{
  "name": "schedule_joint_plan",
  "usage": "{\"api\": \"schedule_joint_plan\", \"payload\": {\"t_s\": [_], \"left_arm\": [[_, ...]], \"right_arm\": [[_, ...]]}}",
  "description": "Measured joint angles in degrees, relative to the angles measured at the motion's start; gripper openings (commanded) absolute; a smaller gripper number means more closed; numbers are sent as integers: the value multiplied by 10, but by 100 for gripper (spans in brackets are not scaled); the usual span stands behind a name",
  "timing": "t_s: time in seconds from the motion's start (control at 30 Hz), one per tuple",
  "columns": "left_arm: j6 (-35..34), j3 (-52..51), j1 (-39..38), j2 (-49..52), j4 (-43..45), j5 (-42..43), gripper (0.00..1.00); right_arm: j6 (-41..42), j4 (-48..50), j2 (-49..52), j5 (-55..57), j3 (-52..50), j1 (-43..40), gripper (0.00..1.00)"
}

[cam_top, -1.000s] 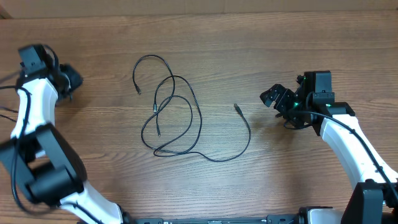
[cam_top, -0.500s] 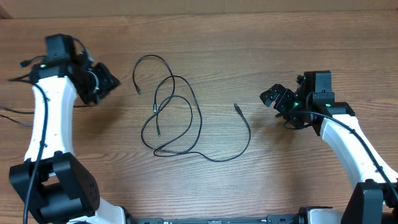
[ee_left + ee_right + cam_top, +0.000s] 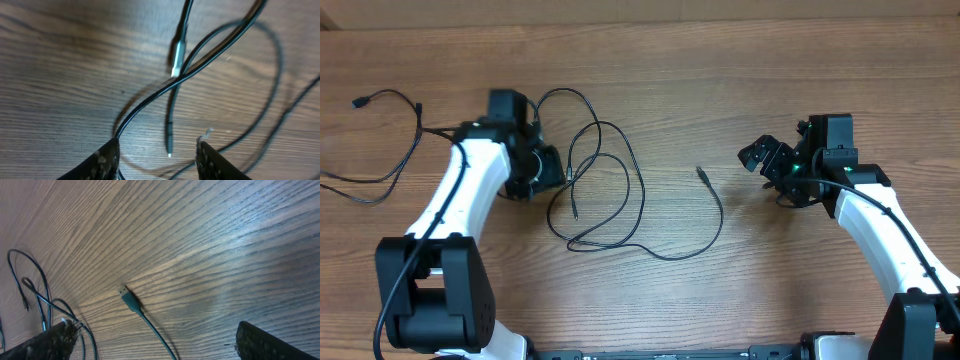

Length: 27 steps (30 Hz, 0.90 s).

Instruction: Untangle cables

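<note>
While left fingers (image 3: pixel 106 161) hover apart over cables (image 3: pixel 176 60), right fingers (image 3: pixel 272 341) (well aside) spread wide

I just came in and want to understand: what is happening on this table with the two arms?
Two robot arms are set to untangle thin black cables that lie looped over each other in the middle of the wooden table. The left gripper is at the left edge of the tangle, low over crossing strands, its fingers apart and gripping nothing. The right gripper is open too, off to the right, apart from the loose plug end. The cables are not yet separated.
</note>
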Motion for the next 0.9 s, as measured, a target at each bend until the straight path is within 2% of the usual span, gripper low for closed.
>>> {"api": "schedule_joint_plan", "payload": {"t_s": [0.1, 0.2, 0.33, 0.63, 0.7, 0.83, 0.9], "left_arm": [[3, -28, -14, 0, 24, -27, 42], [6, -50, -20, 0, 48, -53, 41], [7, -75, -20, 0, 76, -76, 30], [8, -131, -20, 0, 159, -82, 30], [8, -147, -20, 0, 169, -79, 28], [8, -157, -20, -4, 183, -79, 18], [7, -159, -19, -5, 184, -79, 7]], "right_arm": [[0, 0, 0, 0, 0, 0, 100], [0, 0, 0, 0, 0, 0, 100], [0, 0, 0, 0, 0, 0, 100], [0, 0, 0, 0, 0, 0, 100], [0, 0, 0, 0, 0, 0, 100], [0, 0, 0, 0, 0, 0, 100], [0, 0, 0, 0, 0, 0, 100]]}}
